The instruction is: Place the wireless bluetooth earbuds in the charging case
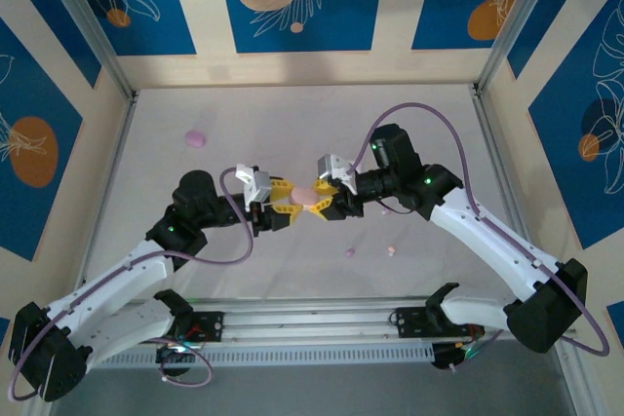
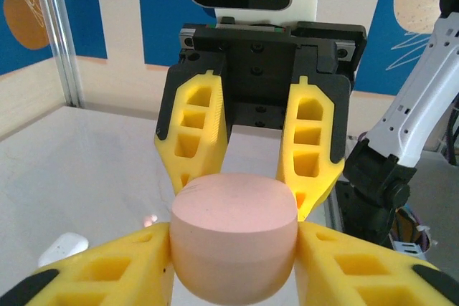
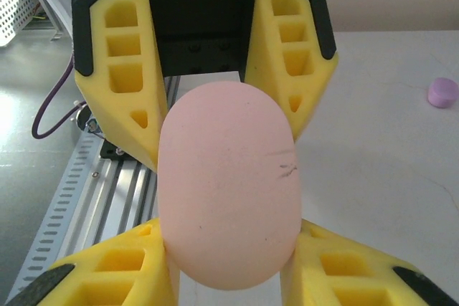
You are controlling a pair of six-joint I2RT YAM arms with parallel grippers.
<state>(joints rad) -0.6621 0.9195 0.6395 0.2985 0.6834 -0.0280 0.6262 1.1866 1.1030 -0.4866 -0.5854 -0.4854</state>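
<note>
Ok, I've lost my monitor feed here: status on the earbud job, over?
Right gripper clamped on pink case; left gripper flanks it too, grip unclear. Two small earbuds loose on table. Nothing in the way.

right gripper [image 3: 229, 238]: fingers on both sides of pink charging case [image 3: 228, 184], touching it, case off the surface [image 3: 380, 177] | left gripper [image 3: 226, 137]: facing, fingers flank the case's far end | lilac rounded piece [image 3: 442, 92]: on surface, well apart from case | slotted metal rail [image 3: 86, 206]: along surface edge
</note>
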